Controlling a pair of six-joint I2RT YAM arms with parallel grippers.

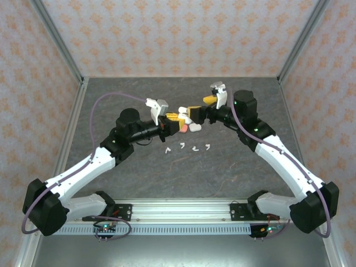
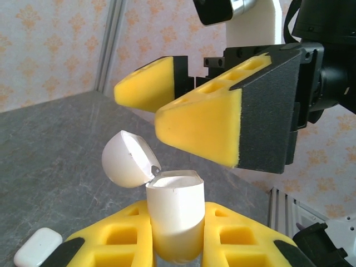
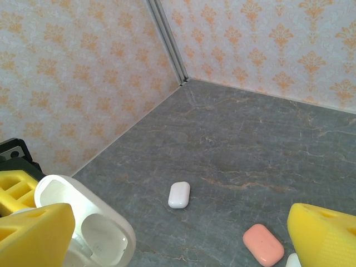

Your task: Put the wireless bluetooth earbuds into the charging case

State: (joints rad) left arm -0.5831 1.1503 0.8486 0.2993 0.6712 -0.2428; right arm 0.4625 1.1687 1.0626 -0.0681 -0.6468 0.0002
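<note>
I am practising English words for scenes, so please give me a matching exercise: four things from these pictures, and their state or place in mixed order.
1 left claw
2 right claw
3 pink case
4 white earbuds

A open wide
B lying in a row on the table
C shut on the open white case
D lying closed on the table

Pairs: 1-C, 2-A, 3-D, 4-B.

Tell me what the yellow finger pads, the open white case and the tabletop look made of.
Finger pads: yellow, matte, faintly grainy, with moulded square pockets; probably foam or soft rubber.
Charging case: white and smooth, with a slight sheen on the open lid; likely hard plastic.
Table: dark grey, veined like stone, matte; could be stone, laminate or a printed mat.
</note>
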